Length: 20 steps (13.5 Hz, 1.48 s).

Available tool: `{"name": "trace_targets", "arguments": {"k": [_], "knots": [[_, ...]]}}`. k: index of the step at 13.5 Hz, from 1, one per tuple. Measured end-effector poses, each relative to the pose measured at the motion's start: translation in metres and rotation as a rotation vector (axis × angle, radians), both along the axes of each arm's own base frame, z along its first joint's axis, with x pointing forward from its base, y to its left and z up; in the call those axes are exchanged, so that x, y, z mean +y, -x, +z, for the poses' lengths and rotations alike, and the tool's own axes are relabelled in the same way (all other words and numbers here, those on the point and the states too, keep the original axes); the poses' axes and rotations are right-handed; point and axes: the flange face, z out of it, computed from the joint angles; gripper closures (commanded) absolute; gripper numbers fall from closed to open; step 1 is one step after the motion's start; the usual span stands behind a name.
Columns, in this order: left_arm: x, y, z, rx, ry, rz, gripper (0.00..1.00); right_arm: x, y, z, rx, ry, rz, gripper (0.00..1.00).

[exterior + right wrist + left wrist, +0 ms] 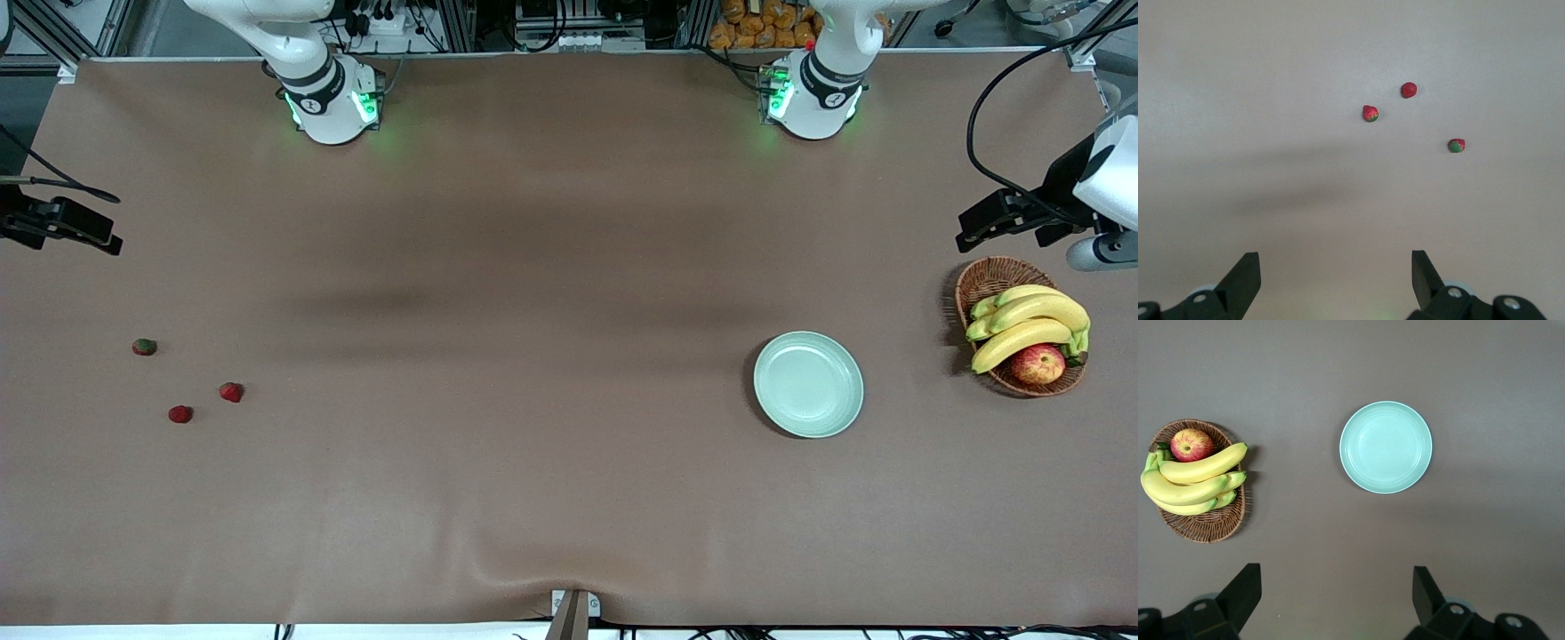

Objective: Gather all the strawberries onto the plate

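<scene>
Three small red strawberries lie loose on the brown table toward the right arm's end: one (144, 347), one (231, 392) and one (180, 413). The right wrist view shows them too, one (1370, 113), one (1408, 89) and one (1456, 145). The pale mint plate (808, 384) (1385, 447) sits empty toward the left arm's end. My right gripper (89, 233) (1335, 257) hangs open and empty over bare table at its end. My left gripper (991, 220) (1336, 573) hangs open and empty over the table beside the basket.
A brown wicker basket (987, 277) (1205, 523) with bananas (1022, 324) and a red-yellow apple (1037, 364) stands beside the plate, at the left arm's end of the table. A small clamp (573, 609) sits at the table's near edge.
</scene>
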Motion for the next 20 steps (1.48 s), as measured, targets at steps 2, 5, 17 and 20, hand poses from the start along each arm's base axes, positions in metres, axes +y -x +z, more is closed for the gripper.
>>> {"name": "trace_targets", "arguments": {"k": [2,5,17,20], "knots": [[0.001,0.001,-0.001,0.006,-0.001,0.001,0.0,0.0,0.0,0.0,0.0,0.0,0.0,0.0],[0.006,0.002,0.0,0.017,-0.006,0.009,0.0,0.0,0.0,0.0,0.001,0.0,0.0,0.0],[0.006,0.001,-0.007,0.046,-0.028,0.004,0.0,0.008,-0.071,-0.138,0.064,-0.002,0.034,0.0],[0.007,0.001,-0.008,0.047,-0.028,0.006,0.0,0.007,-0.09,-0.189,0.077,-0.002,0.051,0.0]]}}
